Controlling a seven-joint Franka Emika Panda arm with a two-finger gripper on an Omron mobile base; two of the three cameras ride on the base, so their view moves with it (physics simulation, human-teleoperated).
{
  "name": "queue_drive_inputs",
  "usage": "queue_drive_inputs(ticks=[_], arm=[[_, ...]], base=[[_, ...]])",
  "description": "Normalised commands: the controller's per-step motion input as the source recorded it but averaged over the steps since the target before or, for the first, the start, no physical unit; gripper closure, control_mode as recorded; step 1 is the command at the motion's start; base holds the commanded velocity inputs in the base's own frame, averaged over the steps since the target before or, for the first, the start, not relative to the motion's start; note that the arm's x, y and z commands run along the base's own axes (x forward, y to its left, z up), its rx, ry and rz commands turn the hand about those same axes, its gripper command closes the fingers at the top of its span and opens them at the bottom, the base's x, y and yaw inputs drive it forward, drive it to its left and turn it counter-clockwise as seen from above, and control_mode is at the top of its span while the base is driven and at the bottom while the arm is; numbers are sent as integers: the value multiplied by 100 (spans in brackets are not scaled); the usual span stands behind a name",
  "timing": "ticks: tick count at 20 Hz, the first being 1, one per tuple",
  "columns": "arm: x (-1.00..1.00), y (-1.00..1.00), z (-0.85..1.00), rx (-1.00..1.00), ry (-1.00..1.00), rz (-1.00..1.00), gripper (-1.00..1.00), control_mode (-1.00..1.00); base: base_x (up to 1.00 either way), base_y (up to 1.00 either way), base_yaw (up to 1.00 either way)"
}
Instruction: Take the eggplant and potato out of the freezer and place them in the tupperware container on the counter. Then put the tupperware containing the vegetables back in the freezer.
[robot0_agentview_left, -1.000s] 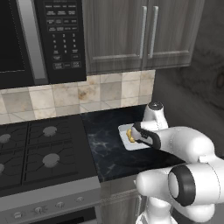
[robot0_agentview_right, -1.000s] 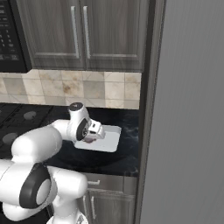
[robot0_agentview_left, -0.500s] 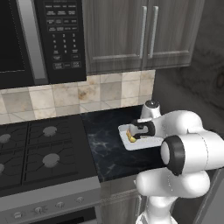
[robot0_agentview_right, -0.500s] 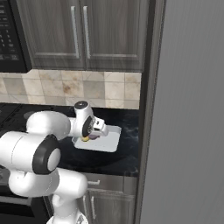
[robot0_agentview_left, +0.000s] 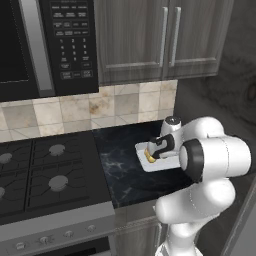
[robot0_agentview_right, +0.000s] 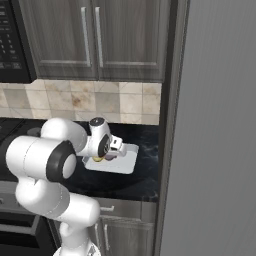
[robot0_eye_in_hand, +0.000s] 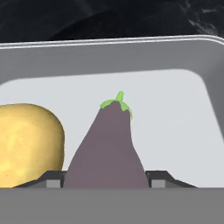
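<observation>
The dark purple eggplant (robot0_eye_in_hand: 109, 148) with its green stem tip lies inside the pale tupperware container (robot0_eye_in_hand: 131, 43), and my gripper (robot0_eye_in_hand: 105, 179) is shut on its thick end, one finger tip on each side. The yellow-tan potato (robot0_eye_in_hand: 28, 144) rests in the same container, right beside the eggplant on the left of the hand view. In the left base view the gripper (robot0_agentview_left: 152, 152) is down in the container (robot0_agentview_left: 156, 166) on the black counter (robot0_agentview_left: 120, 172), with the potato (robot0_agentview_left: 149, 158) showing beside it. The right base view shows the gripper (robot0_agentview_right: 103, 156), the container (robot0_agentview_right: 126, 161) and the closed freezer (robot0_agentview_right: 215, 150).
The black stovetop (robot0_agentview_left: 40, 172) lies left of the counter, under a microwave (robot0_agentview_left: 50, 45). Grey wood-grain wall cabinets (robot0_agentview_left: 160, 40) hang above. The freezer's side wall (robot0_agentview_right: 170, 125) borders the counter (robot0_agentview_right: 145, 182) close to the container. Tiled backsplash (robot0_agentview_left: 115, 105) stands behind.
The arm's elbow and forearm have risen higher while the hand stayed at the container, shifting slightly left and lower. The grip width is unchanged.
</observation>
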Motion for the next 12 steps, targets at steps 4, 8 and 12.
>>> queue_drive_inputs(ticks=[4,8,12], arm=[[0,-1,-30,0,0,0,100,-100],[0,0,-25,0,0,0,-100,-100],[-1,0,-24,0,0,0,-100,-100]], base=[[0,0,0],[0,0,0],[0,0,0]])
